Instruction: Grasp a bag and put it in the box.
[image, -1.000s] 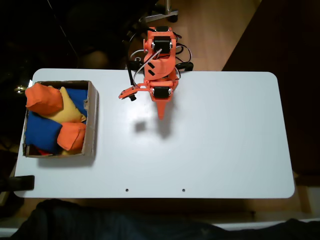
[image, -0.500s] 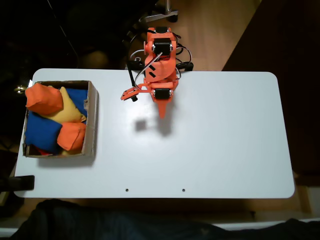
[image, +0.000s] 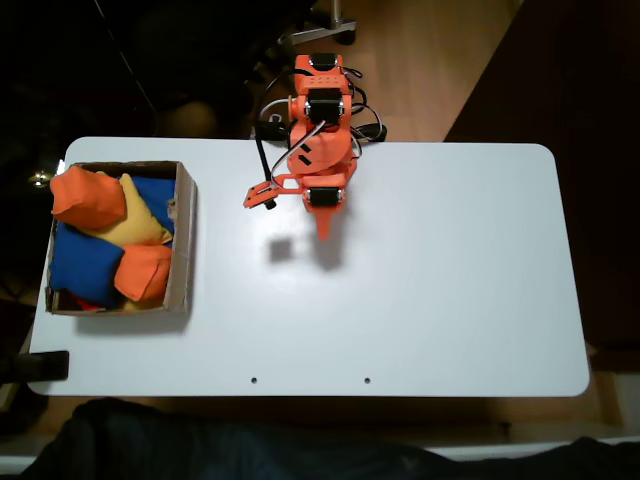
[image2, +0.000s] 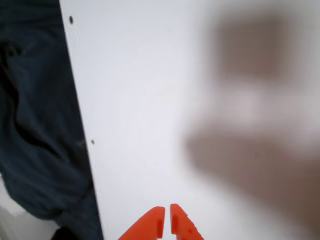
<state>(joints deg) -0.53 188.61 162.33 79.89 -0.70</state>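
The brown cardboard box (image: 184, 240) stands at the left end of the white table in the fixed view. Two orange bags lie in it, one (image: 88, 200) at the top left and one (image: 143, 272) near the right wall, together with a yellow bag (image: 145, 222) and blue bags (image: 85, 262). My orange gripper (image: 324, 233) hangs over the table's upper middle, well right of the box, pointing down the picture. In the wrist view its fingertips (image2: 166, 216) are almost touching, with nothing between them.
The white table (image: 450, 290) stretches bare to the right and below the arm. Dark cloth (image2: 35, 130) lies past the table's edge in the wrist view. Two small holes (image: 253, 380) mark the table's near side.
The arm has shifted only slightly; the gripper tip sits at about the same place in the picture. The bags in the box have not moved.
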